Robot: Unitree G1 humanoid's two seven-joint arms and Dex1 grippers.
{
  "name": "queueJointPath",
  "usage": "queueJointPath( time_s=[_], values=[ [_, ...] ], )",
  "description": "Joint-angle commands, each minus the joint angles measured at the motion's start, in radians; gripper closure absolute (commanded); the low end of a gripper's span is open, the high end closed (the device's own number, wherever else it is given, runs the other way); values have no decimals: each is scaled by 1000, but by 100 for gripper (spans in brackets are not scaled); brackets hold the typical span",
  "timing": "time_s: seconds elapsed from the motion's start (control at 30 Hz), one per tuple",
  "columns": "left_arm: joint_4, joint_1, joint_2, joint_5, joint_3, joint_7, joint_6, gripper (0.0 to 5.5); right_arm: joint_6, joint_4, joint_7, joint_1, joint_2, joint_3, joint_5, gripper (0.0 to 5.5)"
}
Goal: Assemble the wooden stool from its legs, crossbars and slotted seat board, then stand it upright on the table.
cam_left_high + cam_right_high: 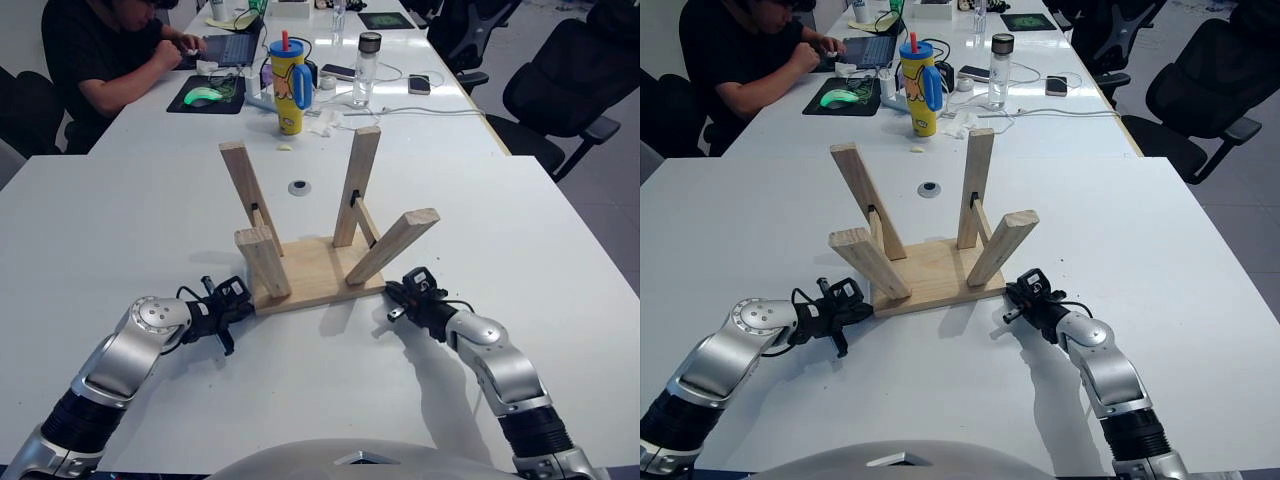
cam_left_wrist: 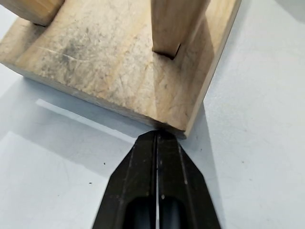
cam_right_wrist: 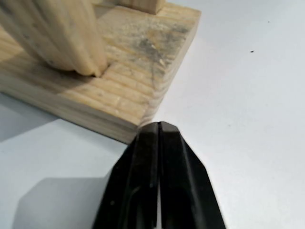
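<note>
- Wooden stool [image 1: 310, 262] sits inverted at the middle of the surface [image 1: 120, 220] — legs [image 1: 358, 180] slotted in, pointing up.
- Left claw [image 2: 157, 134], fingers together, touches the seat board [image 2: 109, 62] corner at 7 o'clock; right claw [image 3: 158, 125], also together, at 5 o'clock.
- Left, I judge — turning it upright.

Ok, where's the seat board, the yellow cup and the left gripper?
seat board [image 1: 315, 270], left eye view, bare middle.
yellow cup [image 1: 286, 105], left eye view, its side.
left gripper [image 2: 157, 136], left wrist view, shut fingertips.

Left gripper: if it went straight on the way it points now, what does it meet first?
The seat board. The left gripper, fingers shut, points straight at its near corner; whether it already touches is unclear.
</note>
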Motion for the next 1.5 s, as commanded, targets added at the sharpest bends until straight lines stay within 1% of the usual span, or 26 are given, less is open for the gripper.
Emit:
queueJointPath(
  time_s=[0.03,0.1,0.17,0.2,0.3,0.43,0.5,0.57,0.67,0.8,0.9,0.93,1.0,1.13,1.2,1.3,1.37,1.47,1.5],
  values=[
    [56,23,-84,-37,-87,-12,27,549,4,-36,65,-2,45,60,34,550],
    [25,-6,-139,-99,-36,-11,26,549,5,-78,97,-5,52,63,72,550],
    [-43,-39,-175,-177,9,-45,4,549,4,-127,125,-18,60,52,119,550],
    [-73,-60,-211,-238,55,-47,39,549,5,-148,133,-31,67,37,145,550],
    [-139,-143,-265,-389,168,-67,144,549,14,-197,137,-95,98,-32,236,550],
    [-171,-231,-261,-491,251,-91,228,549,70,-226,142,-171,104,-91,326,550],
    [-176,-269,-260,-532,291,-87,264,549,78,-219,149,-192,96,-102,334,550],
    [-180,-293,-243,-544,307,-90,282,549,79,-195,149,-218,89,-117,331,550],
    [-181,-303,-225,-546,308,-95,295,549,63,-121,140,-261,84,-124,290,550],
    [-173,-275,-201,-488,244,-95,264,549,23,59,76,-323,107,-136,201,550],
    [-153,-229,-136,-356,126,-90,162,549,-25,201,-16,-338,136,-197,160,550],
    [-136,-212,-121,-310,104,-78,108,549,-40,222,-39,-330,137,-216,152,550],
    [-98,-183,-104,-247,101,-43,20,549,-64,242,-58,-313,139,-240,146,550],
    [-80,-127,-94,-232,165,4,-45,490,-91,258,-79,-287,142,-269,131,550],
    [-110,-104,-104,-256,201,23,-49,461,-95,245,-97,-264,144,-288,130,550],
    [-156,-68,-121,-286,221,38,-55,418,-90,231,-108,-214,142,-299,127,550],
    [-190,-35,-137,-295,204,48,-69,389,-88,223,-107,-187,145,-297,125,550],
    [-211,-9,-147,-257,129,64,-107,349,-95,221,-106,-170,151,-295,124,550],
    [-207,-9,-154,-251,120,72,-114,341,-97,227,-107,-173,152,-294,121,550]
  ],
)
